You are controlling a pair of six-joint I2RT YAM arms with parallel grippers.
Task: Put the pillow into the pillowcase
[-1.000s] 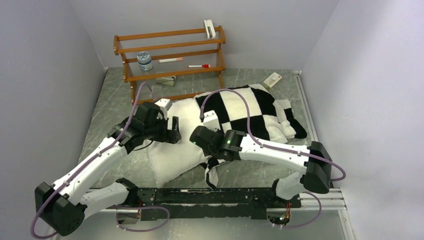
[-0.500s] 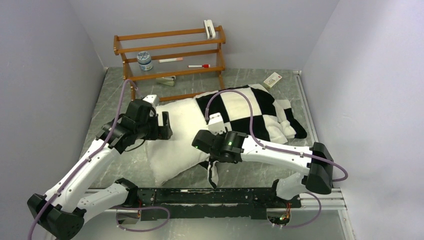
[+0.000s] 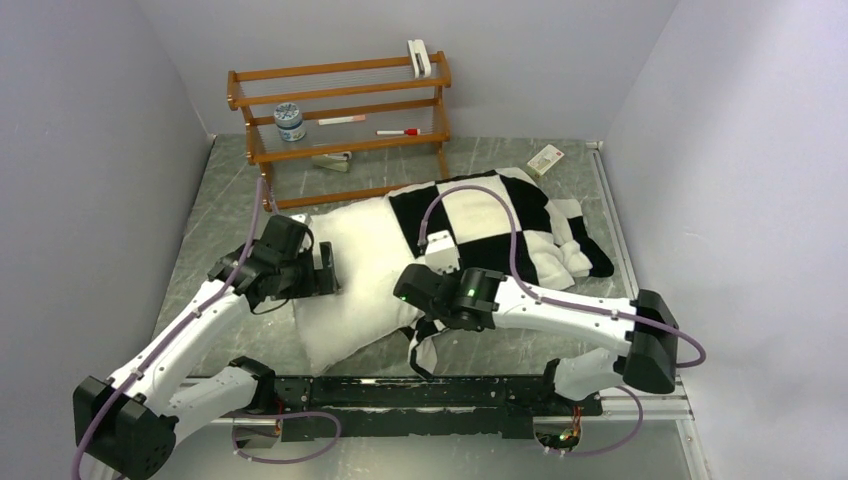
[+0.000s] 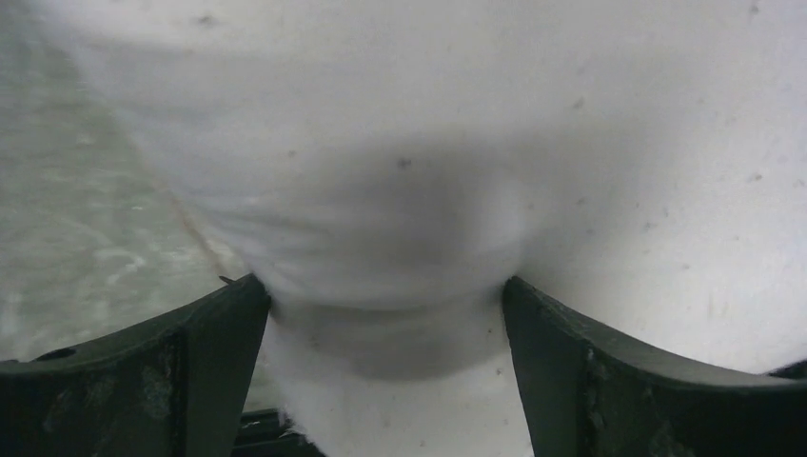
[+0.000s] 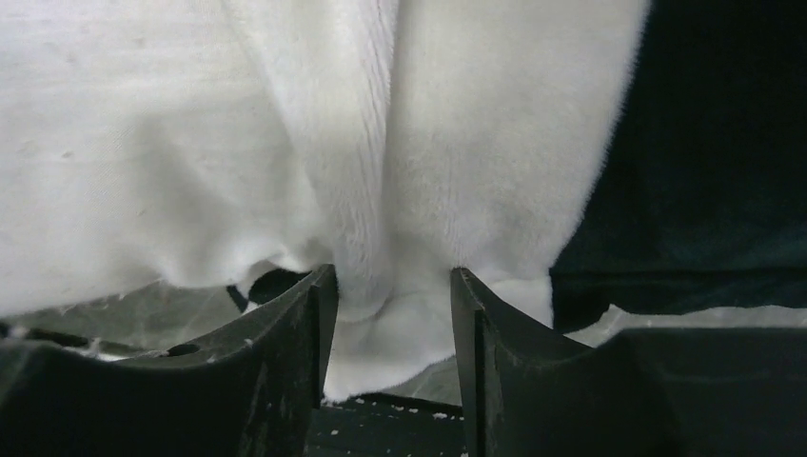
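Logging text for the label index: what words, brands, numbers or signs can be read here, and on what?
Nothing is legible in any view.
Jar on the wooden rack: blue-and-white label, too small to read.
Small box at the back right: red mark, too small to read.

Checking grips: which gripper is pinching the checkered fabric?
Neither: the right gripper is still open around a plush fold of the pillowcase; the left gripper stands wide open around the plain pillow.
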